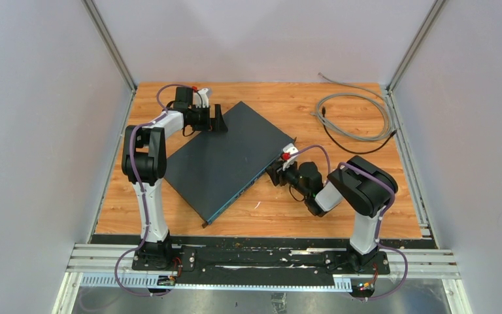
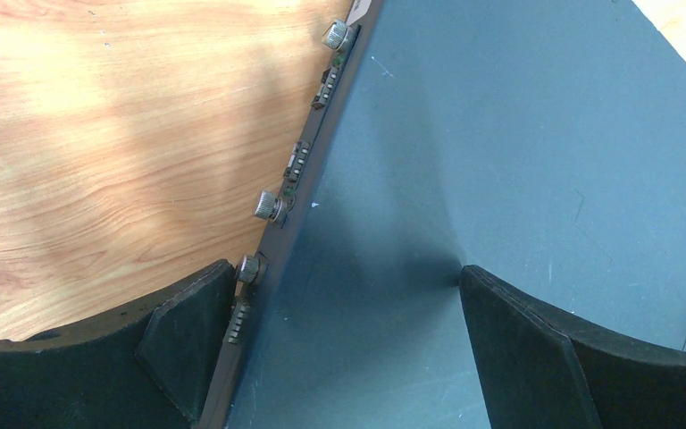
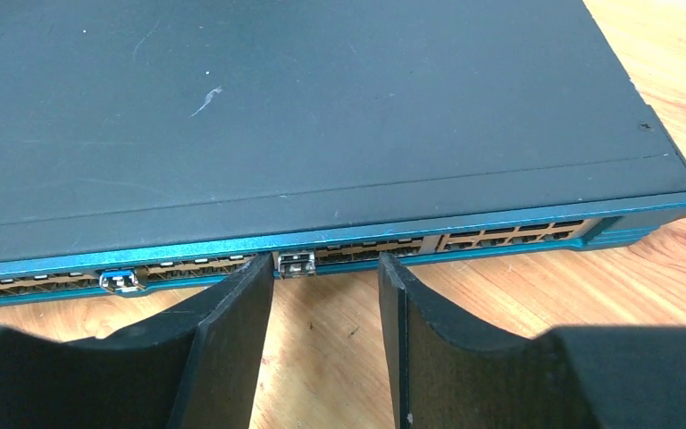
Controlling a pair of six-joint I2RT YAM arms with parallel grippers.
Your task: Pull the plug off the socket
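Two grippers around one dark network switch (image 1: pixel 225 160), laid slantwise on the wooden table (image 1: pixel 268 219). Right gripper (image 3: pixel 323 268): jaws roughly half spread and holding nothing, with only bare wood in the gap between the black fingers (image 3: pixel 232 349). Just ahead of that gap, nearer the left-hand fingertip, the small silvery plug (image 3: pixel 296 263), seated in the blue-trimmed port row (image 3: pixel 509 237) along the switch's front edge. Very close to that fingertip, though touching or not cannot be told. Further out beyond the same finger, a second plug with a blue latch (image 3: pixel 122 280), also seated in the row. Left gripper (image 2: pixel 347 273): jaws spread very wide and gripping nothing, straddling the switch's opposite edge. One finger out over the table beside a line of knurled thumbscrews (image 2: pixel 268 206), the other above the flat dark lid. Well away from both sets of jaws, toward the table's far right corner, a loose grey cable (image 1: pixel 388 124) lying in a coil.
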